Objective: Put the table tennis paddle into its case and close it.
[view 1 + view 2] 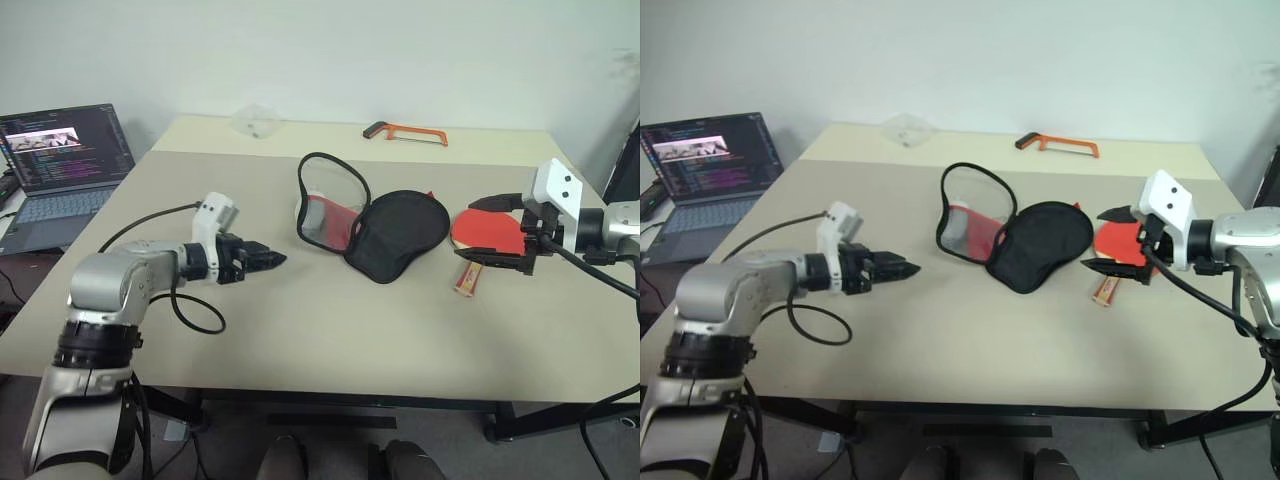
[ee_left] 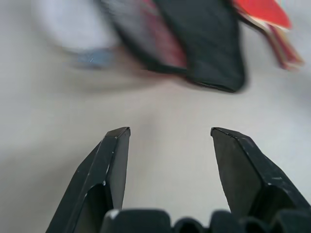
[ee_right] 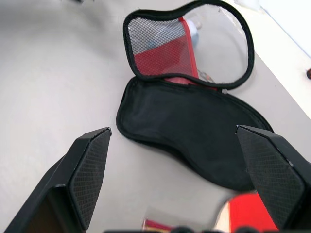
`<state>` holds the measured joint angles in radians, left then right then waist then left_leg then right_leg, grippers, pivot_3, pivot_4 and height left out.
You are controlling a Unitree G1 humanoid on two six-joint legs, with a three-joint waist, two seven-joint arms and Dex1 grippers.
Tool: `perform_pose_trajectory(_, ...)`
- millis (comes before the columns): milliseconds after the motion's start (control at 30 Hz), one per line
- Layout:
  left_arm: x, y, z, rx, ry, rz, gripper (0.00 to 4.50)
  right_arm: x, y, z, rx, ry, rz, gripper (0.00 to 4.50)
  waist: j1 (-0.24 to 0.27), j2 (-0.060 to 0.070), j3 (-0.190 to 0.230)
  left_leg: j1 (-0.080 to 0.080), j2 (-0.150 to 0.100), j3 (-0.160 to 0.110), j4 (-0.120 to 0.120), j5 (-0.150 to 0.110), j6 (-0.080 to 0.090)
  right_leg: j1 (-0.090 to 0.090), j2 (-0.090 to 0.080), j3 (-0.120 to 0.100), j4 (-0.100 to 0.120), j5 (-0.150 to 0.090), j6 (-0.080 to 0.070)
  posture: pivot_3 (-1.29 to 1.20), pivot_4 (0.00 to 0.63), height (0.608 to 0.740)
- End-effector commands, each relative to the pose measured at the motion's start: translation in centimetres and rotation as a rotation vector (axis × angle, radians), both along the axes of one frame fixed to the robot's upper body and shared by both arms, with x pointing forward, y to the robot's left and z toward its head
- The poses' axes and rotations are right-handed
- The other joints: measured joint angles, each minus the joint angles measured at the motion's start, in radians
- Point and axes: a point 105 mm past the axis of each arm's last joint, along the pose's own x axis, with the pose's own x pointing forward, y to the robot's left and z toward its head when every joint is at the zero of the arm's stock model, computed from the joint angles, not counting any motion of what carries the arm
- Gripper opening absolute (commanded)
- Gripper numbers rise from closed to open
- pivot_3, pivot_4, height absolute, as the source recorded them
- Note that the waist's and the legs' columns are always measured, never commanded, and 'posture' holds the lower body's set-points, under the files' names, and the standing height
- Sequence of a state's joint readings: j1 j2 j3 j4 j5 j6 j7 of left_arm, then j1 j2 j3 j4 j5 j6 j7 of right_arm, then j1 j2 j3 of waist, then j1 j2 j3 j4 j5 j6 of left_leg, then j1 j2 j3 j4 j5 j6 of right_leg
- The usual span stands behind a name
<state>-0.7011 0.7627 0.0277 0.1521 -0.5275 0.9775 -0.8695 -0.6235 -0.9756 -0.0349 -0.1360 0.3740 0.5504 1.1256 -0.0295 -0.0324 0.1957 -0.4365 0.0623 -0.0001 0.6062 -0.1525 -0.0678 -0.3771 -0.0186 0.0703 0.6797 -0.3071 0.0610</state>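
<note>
Case lies unzipped mid-table, mesh flap up; paddle at its three o'clock, under the wide-open right gripper; left gripper parted, empty, at nine o'clock; unpinned, the soft case may skid.

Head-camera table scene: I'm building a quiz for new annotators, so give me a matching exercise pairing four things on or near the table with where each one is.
Things:
1. table tennis paddle
2. case
3. hacksaw
4. laptop

Places:
A. at the table's far edge
B. off the table's left side
C. lying open mid-table, mesh flap raised
D. flat on the table under the right hand

Pairs: 1-D, 2-C, 3-A, 4-B
</note>
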Motion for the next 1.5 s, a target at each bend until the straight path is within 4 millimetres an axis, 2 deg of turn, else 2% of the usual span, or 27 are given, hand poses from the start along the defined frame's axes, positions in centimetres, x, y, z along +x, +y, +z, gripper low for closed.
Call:
perform_pose_trajectory(33, 0.7, -0.4, 2.8, -0.063, -0.088, -0.095, 2.86, 0.1, 0.2, 1.7, 0.007, -0.072, 0.007, 4.50, 0.001, 0.000, 0.000, -0.001, 0.000, 0.000, 0.000, 0.000, 0.000, 0.000, 0.000, 0.000, 0.000, 0.001, 0.000, 0.00, 0.150, 0.740)
perform_pose_trajectory(133, 2.6, -0.4, 3.5, -0.131, -0.096, -0.063, 2.86, 0.1, 0.4, 1.6, 0.009, -0.074, 0.012, 4.50, 0.002, 0.000, 0.000, -0.004, 0.001, 0.000, 0.000, 0.000, 0.000, -0.004, 0.000, -0.001, 0.001, 0.003, -0.003, 0.00, 0.150, 0.740)
perform_pose_trajectory(267, 3.8, -1.0, 2.9, -0.172, -0.062, -0.120, 2.86, 0.2, 0.6, 1.8, 0.012, -0.083, 0.007, 4.50, 0.000, 0.000, 0.000, -0.010, 0.001, -0.001, 0.000, 0.000, 0.000, -0.010, 0.002, -0.001, 0.002, 0.003, -0.003, 0.00, 0.150, 0.740)
perform_pose_trajectory(400, 5.6, -0.7, 1.0, -0.178, -0.004, -0.047, 2.86, 0.2, 0.6, 1.7, 0.014, -0.083, 0.005, 4.50, -0.003, 0.000, 0.000, -0.014, 0.001, -0.001, 0.001, 0.000, 0.000, -0.013, 0.002, -0.001, 0.002, 0.003, -0.003, 0.00, 0.150, 0.740)
perform_pose_trajectory(567, 6.9, -1.4, -0.3, -0.194, 0.020, 0.014, 2.86, 0.3, 0.9, 1.8, 0.022, -0.086, 0.007, 4.50, -0.002, 0.000, 0.000, -0.015, 0.001, -0.001, 0.001, 0.000, 0.000, -0.013, 0.002, -0.001, 0.002, 0.003, -0.003, 0.00, 0.150, 0.740)
perform_pose_trajectory(733, 7.0, -3.6, -0.6, -0.245, 0.027, -0.045, 2.86, 0.4, 1.0, 1.9, 0.025, -0.092, 0.005, 4.50, -0.002, 0.000, 0.000, -0.015, 0.001, -0.002, 0.001, 0.000, 0.000, -0.013, 0.002, -0.002, 0.002, 0.003, -0.003, 0.00, 0.150, 0.740)
perform_pose_trajectory(933, 6.8, -4.8, -0.8, -0.311, 0.052, -0.075, 2.86, 0.4, 0.9, 1.9, 0.024, -0.093, -0.001, 4.50, -0.003, 0.000, 0.000, -0.015, 0.001, -0.002, 0.002, 0.000, 0.000, -0.013, 0.002, -0.002, 0.003, 0.003, -0.003, 0.00, 0.150, 0.740)
perform_pose_trajectory(1067, 7.3, -5.7, -1.1, -0.290, 0.043, -0.057, 2.86, 0.6, 0.9, 1.9, 0.025, -0.093, -0.003, 4.50, -0.002, 0.000, 0.000, -0.015, 0.001, -0.002, 0.002, 0.000, 0.000, -0.012, 0.002, -0.002, 0.003, 0.003, -0.003, 0.00, 0.150, 0.740)
perform_pose_trajectory(1167, 7.6, -5.8, -0.9, -0.293, 0.035, -0.030, 2.22, 0.6, 1.0, 2.0, 0.027, -0.097, -0.003, 4.50, -0.002, 0.000, 0.000, -0.015, 0.001, -0.002, 0.002, 0.000, 0.000, -0.012, 0.002, -0.002, 0.003, 0.003, -0.002, 0.00, 0.150, 0.740)
perform_pose_trajectory(1367, 8.1, -5.8, -1.9, -0.253, 0.050, 0.053, 0.05, 0.4, 0.7, 1.9, 0.026, -0.100, -0.012, 4.50, -0.002, 0.000, 0.000, -0.015, 0.001, -0.002, 0.002, 0.000, 0.000, -0.012, 0.002, -0.002, 0.004, 0.003, -0.002, 0.00, 0.150, 0.740)
perform_pose_trajectory(1500, 8.0, -6.7, -2.1, -0.312, 0.056, 0.092, 0.02, 0.2, 0.7, 1.6, 0.030, -0.094, -0.018, 4.50, -0.002, 0.000, 0.000, -0.015, 0.001, -0.002, 0.003, 0.000, 0.000, -0.012, 0.002, -0.001, 0.004, 0.003, -0.002, 0.00, 0.150, 0.740)
